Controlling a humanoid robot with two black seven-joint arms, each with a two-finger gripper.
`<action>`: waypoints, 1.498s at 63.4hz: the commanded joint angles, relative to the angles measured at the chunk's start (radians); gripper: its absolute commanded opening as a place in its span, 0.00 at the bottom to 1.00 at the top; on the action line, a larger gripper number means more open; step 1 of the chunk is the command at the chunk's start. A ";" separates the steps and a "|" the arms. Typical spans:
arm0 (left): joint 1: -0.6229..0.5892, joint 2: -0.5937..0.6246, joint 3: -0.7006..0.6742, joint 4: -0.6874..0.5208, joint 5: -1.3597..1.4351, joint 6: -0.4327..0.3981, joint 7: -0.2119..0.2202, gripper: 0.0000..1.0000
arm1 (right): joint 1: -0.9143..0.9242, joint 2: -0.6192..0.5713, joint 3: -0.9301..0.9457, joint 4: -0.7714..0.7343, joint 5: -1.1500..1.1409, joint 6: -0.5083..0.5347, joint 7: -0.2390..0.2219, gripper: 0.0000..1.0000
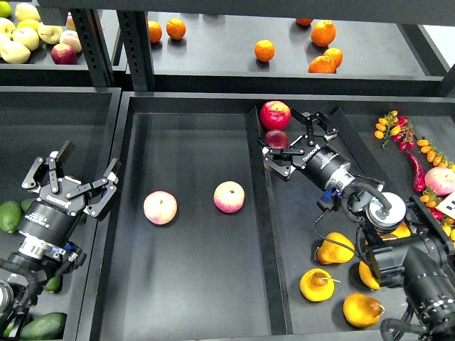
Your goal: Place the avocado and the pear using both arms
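Note:
Several yellow-orange pears lie in the right tray, such as one (317, 284) with its stem showing and another (362, 310) near the front. A dark green elongated avocado (44, 325) lies at the front left, partly cut by the frame edge. My left gripper (75, 176) is open and empty, hovering above the left bin, well behind that avocado. My right gripper (288, 138) is open at the back of the right tray, its fingertips beside a dark red fruit (276, 139), far from the pears.
A red apple (275, 114) sits just behind the right gripper. Two pink-yellow apples (160, 207) (229, 197) lie in the middle tray (192, 284). A lighter green avocado (8, 217) lies at the left. Oranges (264, 50) fill the back shelf. Peppers (416, 170) lie at the far right.

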 commanded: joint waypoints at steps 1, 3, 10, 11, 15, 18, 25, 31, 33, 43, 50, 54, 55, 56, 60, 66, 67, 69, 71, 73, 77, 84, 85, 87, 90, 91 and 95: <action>-0.112 0.000 0.001 0.119 0.003 0.000 0.000 0.99 | 0.042 0.001 0.087 -0.055 0.000 0.000 0.000 0.99; -0.138 0.000 0.001 0.150 0.003 0.000 0.000 0.99 | 0.049 0.001 0.097 -0.064 0.000 0.000 0.000 0.99; -0.219 0.000 -0.018 0.274 0.002 0.000 0.000 0.99 | 0.037 0.001 0.102 -0.078 0.003 0.004 0.168 1.00; -0.223 0.000 -0.021 0.289 0.002 0.000 0.000 0.99 | 0.026 0.001 0.102 -0.079 0.006 0.008 0.188 1.00; -0.220 0.000 -0.025 0.309 0.002 0.000 0.000 0.99 | -0.021 0.001 0.105 -0.072 0.012 0.017 0.202 1.00; -0.207 0.000 -0.025 0.319 0.002 0.000 0.000 0.99 | -0.066 0.001 0.107 -0.064 0.020 0.024 0.208 1.00; -0.143 0.000 -0.030 0.337 0.002 0.000 0.000 0.99 | -0.199 0.001 0.105 -0.015 0.029 0.061 0.211 1.00; -0.098 0.000 -0.018 0.319 0.000 0.000 0.000 0.99 | -0.294 0.001 0.099 0.052 0.035 0.084 0.211 1.00; -0.086 0.000 -0.016 0.311 -0.001 0.000 0.000 0.99 | -0.320 0.001 0.096 0.080 0.043 0.084 0.213 1.00; -0.017 0.000 -0.036 0.172 0.000 0.000 0.000 0.99 | -0.438 0.001 0.064 0.272 0.129 0.074 0.214 1.00; 0.044 0.000 -0.038 0.063 0.000 0.000 0.000 0.99 | -0.506 0.001 0.027 0.376 0.144 0.054 0.214 1.00; 0.083 0.000 -0.038 -0.002 0.000 0.000 0.000 0.99 | -0.552 0.001 0.005 0.456 0.144 0.038 0.214 1.00; 0.089 0.000 -0.038 -0.009 0.000 0.000 0.000 0.99 | -0.560 0.001 0.004 0.470 0.144 0.037 0.214 1.00; 0.102 0.000 -0.038 -0.029 0.000 0.000 0.000 0.99 | -0.576 0.001 -0.004 0.502 0.146 0.029 0.214 1.00; 0.150 0.000 -0.047 -0.094 -0.001 0.000 0.000 0.99 | -0.626 0.001 -0.019 0.598 0.152 0.009 0.209 1.00; 0.169 0.000 -0.064 -0.106 -0.001 0.000 0.000 0.99 | -0.644 0.001 -0.022 0.609 0.156 0.014 0.211 1.00; 0.169 0.000 -0.071 -0.106 -0.001 0.000 0.000 0.99 | -0.646 0.001 -0.019 0.609 0.156 0.014 0.211 1.00; 0.170 0.000 -0.082 -0.106 -0.002 0.000 0.000 0.99 | -0.646 0.001 -0.011 0.609 0.156 0.011 0.213 1.00; 0.170 0.000 -0.096 -0.106 -0.001 0.000 0.000 0.99 | -0.646 0.001 -0.007 0.609 0.156 0.008 0.213 1.00; 0.170 0.000 -0.102 -0.106 -0.003 0.000 0.000 0.99 | -0.644 0.001 -0.005 0.608 0.158 0.006 0.213 1.00; 0.170 0.000 -0.107 -0.106 -0.003 0.000 0.000 0.99 | -0.636 0.001 -0.005 0.608 0.158 -0.009 0.216 1.00; 0.161 0.000 -0.096 -0.106 0.000 0.000 0.000 0.99 | -0.603 0.001 -0.005 0.608 0.163 -0.057 0.239 1.00; 0.159 0.000 -0.096 -0.106 0.000 0.000 0.000 0.99 | -0.600 0.001 -0.005 0.608 0.163 -0.058 0.240 1.00; 0.158 0.000 -0.094 -0.106 0.002 0.000 0.000 0.99 | -0.589 0.001 -0.005 0.608 0.163 -0.060 0.248 1.00; 0.153 0.000 -0.093 -0.106 0.002 0.000 0.000 0.99 | -0.575 0.001 -0.008 0.608 0.167 -0.060 0.252 1.00; 0.152 0.000 -0.091 -0.106 0.002 0.000 0.000 0.99 | -0.566 0.001 -0.010 0.608 0.170 -0.060 0.252 1.00; 0.147 0.000 -0.090 -0.106 0.002 0.000 0.000 0.99 | -0.541 0.001 -0.018 0.608 0.181 -0.063 0.259 1.00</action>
